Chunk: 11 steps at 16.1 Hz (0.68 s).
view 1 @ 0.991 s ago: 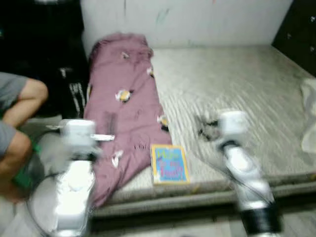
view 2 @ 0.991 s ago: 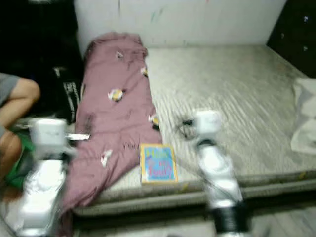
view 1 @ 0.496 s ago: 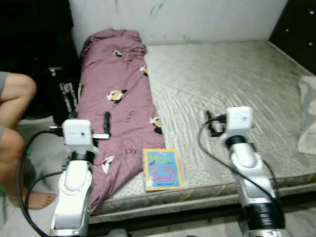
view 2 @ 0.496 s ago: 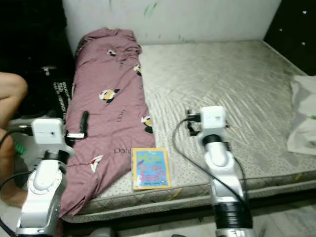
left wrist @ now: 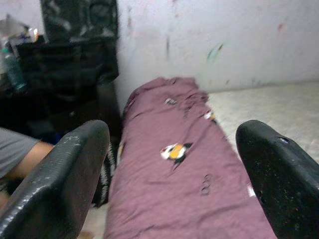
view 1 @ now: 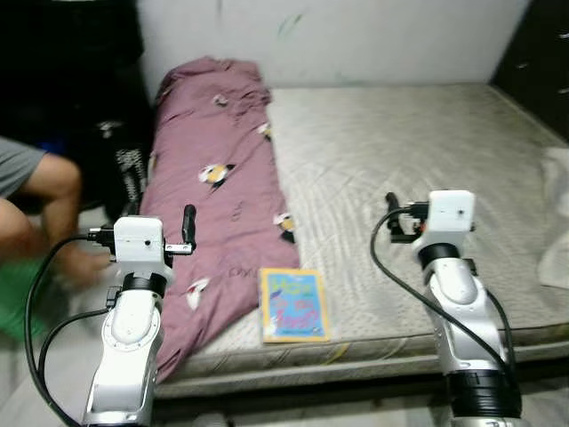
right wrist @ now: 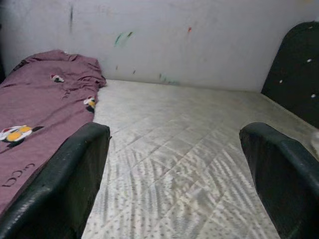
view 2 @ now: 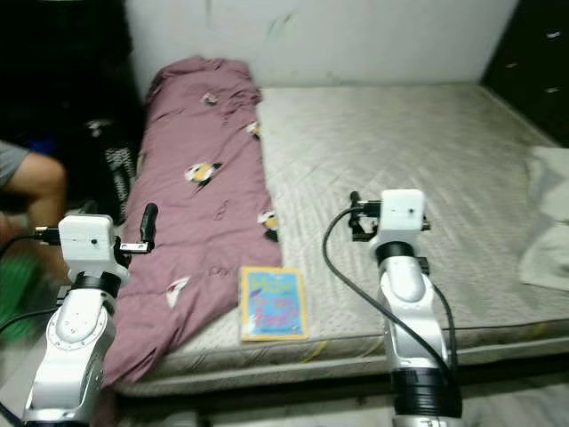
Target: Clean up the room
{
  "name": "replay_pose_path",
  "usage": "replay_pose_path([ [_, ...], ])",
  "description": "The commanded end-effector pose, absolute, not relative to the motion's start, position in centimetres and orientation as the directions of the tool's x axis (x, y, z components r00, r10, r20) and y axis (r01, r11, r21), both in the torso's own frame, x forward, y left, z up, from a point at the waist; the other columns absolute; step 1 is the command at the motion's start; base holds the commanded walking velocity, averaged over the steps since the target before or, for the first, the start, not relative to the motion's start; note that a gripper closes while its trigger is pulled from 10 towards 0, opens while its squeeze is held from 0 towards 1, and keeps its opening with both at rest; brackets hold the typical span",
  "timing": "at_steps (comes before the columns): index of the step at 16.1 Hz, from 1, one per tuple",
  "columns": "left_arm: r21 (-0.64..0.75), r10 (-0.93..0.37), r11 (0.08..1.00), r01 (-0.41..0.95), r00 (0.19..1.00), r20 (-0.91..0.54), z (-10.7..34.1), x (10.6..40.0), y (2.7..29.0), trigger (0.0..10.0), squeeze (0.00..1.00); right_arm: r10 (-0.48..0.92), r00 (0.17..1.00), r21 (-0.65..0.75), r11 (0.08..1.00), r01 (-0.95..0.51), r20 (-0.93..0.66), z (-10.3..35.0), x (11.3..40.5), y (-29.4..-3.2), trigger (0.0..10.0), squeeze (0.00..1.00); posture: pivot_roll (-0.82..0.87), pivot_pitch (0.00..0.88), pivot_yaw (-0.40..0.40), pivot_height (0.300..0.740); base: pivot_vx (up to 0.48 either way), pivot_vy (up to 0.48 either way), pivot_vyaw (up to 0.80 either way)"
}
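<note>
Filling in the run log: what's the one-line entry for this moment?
left tool open over blanket | right tool open over mattress | book untouched

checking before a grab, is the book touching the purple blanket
Cannot tell. In the left eye view the blue and yellow picture book lies right at the edge of the purple patterned blanket on the mattress; contact or gap isn't plain.

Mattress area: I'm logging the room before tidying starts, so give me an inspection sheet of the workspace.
Surface: bare grey quilted mattress against a white wall.
Job's things: mauve printed blanket along the mattress's left side; blue-and-yellow picture book at the front edge.
Clutter: pale cloth at the right edge.
Grippers: left gripper above the blanket, open; right gripper above the mattress, open; both empty.
Cables: black cables along both arms.
Surroundings: a person's leg at left.
</note>
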<state>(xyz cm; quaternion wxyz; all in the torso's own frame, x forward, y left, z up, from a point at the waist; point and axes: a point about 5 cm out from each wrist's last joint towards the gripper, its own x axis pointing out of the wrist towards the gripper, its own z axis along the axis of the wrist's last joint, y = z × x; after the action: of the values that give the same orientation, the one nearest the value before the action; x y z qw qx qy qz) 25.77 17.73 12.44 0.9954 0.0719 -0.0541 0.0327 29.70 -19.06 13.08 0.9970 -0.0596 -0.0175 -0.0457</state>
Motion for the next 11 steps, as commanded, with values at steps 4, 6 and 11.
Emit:
replay_pose_path([
  [4, 0.167, 0.067, 0.982, -0.086, 0.991, 0.119, 12.7, 26.6, 18.7, 10.0, 0.00, -0.084, 0.995, -0.114, 0.989, 0.091, 0.061, 14.2, 29.0, -18.7, 10.0, 0.00, -0.01, 0.000, -0.020, 0.740, 0.000, 0.000, 0.20],
  [6, 0.159, 0.081, 0.982, -0.098, 0.991, 0.108, 12.3, 26.4, 18.8, 10.0, 0.00, -0.087, 0.994, -0.105, 0.990, 0.095, 0.070, 14.9, 29.0, -18.9, 10.0, 0.00, -0.03, 0.000, -0.016, 0.740, 0.000, 0.000, 0.00],
  [11, 0.133, 0.021, 0.990, -0.038, 0.991, 0.130, 12.7, 27.0, 16.7, 10.0, 0.00, -0.106, 0.991, -0.133, 0.984, 0.115, 0.076, 14.9, 29.6, -19.0, 10.0, 0.00, -0.01, 0.000, -0.022, 0.740, 0.000, 0.000, 0.00],
])
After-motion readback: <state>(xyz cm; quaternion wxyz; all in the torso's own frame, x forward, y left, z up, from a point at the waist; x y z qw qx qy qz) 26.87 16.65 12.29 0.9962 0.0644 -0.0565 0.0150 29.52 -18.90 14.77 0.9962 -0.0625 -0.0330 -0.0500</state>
